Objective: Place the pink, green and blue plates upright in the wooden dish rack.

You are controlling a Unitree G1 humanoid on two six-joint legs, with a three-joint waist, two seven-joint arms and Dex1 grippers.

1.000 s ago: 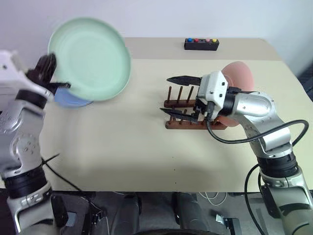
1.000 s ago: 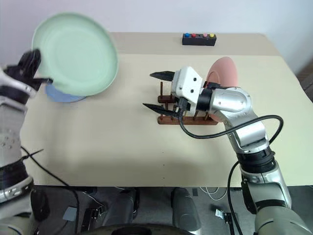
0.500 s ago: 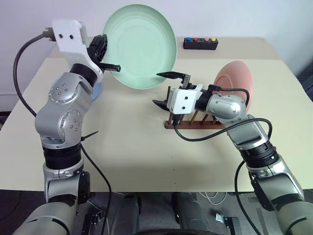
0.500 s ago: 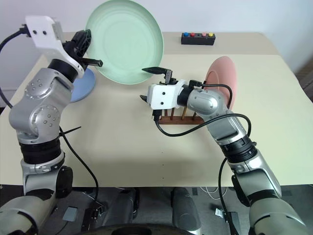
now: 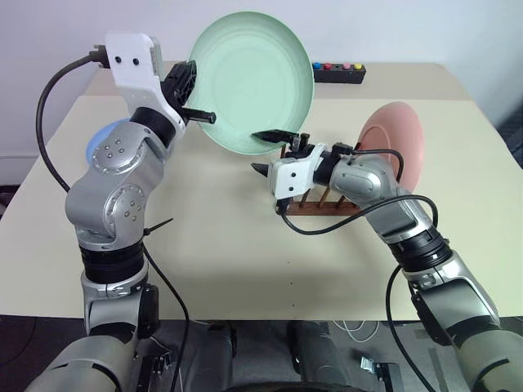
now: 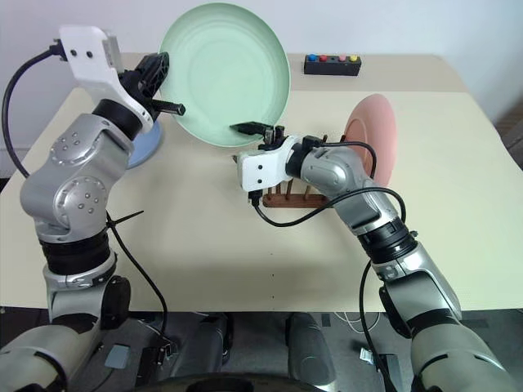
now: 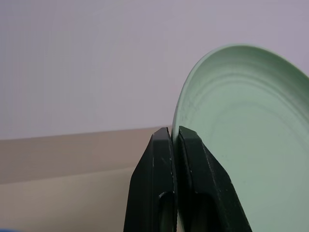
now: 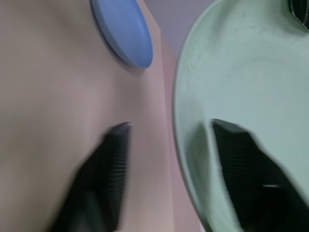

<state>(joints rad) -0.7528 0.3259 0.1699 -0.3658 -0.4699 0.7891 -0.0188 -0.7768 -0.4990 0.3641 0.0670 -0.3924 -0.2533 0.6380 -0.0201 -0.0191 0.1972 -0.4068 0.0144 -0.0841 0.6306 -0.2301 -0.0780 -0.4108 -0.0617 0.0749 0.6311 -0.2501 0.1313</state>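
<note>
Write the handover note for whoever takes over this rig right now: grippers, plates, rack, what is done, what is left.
Left gripper: shut on the rim of the green plate, held up in the air, tilted, over the table.
Right gripper: open, its fingers straddling the green plate's lower rim, one finger on each side, not yet gripping.
Pink plate: standing upright at the right end of the wooden dish rack.
Blue plate: lying flat on the table, at the robot's left.
Done: pink racked.
Left: finish the green handover or placement into the rack, then fetch and rack the blue.
</note>
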